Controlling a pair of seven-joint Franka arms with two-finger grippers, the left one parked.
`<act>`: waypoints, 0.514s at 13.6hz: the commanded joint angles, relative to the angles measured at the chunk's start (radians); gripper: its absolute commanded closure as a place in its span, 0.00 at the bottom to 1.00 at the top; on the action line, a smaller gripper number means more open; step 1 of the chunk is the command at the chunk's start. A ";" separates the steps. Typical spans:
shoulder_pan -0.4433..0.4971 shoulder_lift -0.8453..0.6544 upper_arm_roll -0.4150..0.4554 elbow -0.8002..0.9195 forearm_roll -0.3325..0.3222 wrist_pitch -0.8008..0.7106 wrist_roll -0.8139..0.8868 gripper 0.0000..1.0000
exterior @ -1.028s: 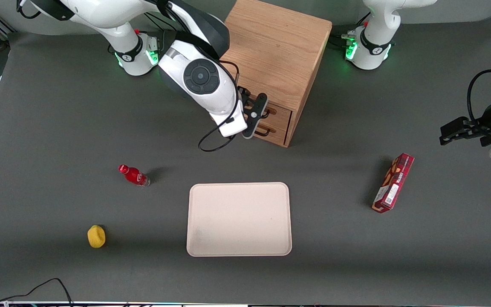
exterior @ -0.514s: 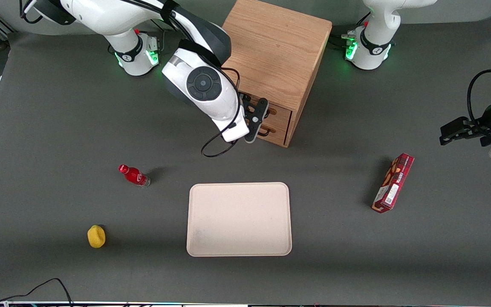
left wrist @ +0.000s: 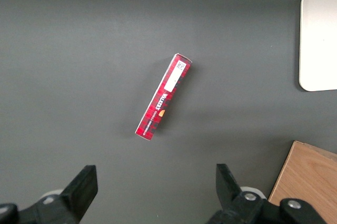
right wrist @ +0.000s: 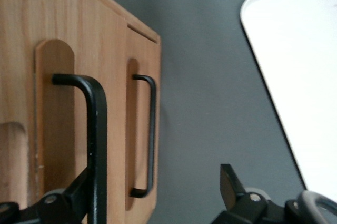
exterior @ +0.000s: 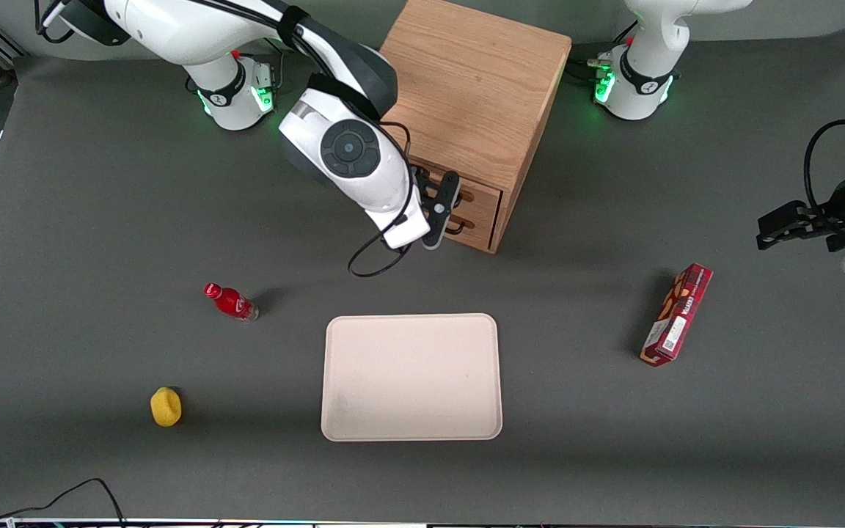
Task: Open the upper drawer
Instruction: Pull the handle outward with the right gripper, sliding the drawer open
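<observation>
The oak cabinet (exterior: 474, 81) stands at the back of the table, both drawers shut. The upper drawer (exterior: 484, 196) is the top one, with a long black bar handle (right wrist: 97, 145). The bottom drawer (exterior: 475, 229) has a matching handle (right wrist: 152, 129). My right gripper (exterior: 441, 210) is right in front of the drawer fronts and partly hides them. It is open in the right wrist view (right wrist: 154, 187). The upper handle's bar runs between the jaws, close against one finger (right wrist: 73, 195). The other finger (right wrist: 230, 184) stands well apart over the grey table.
A cream tray (exterior: 411, 378) lies nearer the front camera than the cabinet and also shows in the right wrist view (right wrist: 300, 60). A red bottle (exterior: 230, 301) and a yellow fruit (exterior: 166, 406) lie toward the working arm's end. A red box (exterior: 677, 314) lies toward the parked arm's end.
My right arm has shifted a little and the gripper has settled slightly lower in front of the drawers. The drawers have not moved.
</observation>
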 commanded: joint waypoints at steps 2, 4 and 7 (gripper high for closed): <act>-0.004 0.027 -0.043 0.012 -0.047 0.030 -0.042 0.00; -0.001 0.042 -0.052 0.047 -0.066 0.030 -0.062 0.00; -0.003 0.051 -0.075 0.070 -0.063 0.030 -0.074 0.00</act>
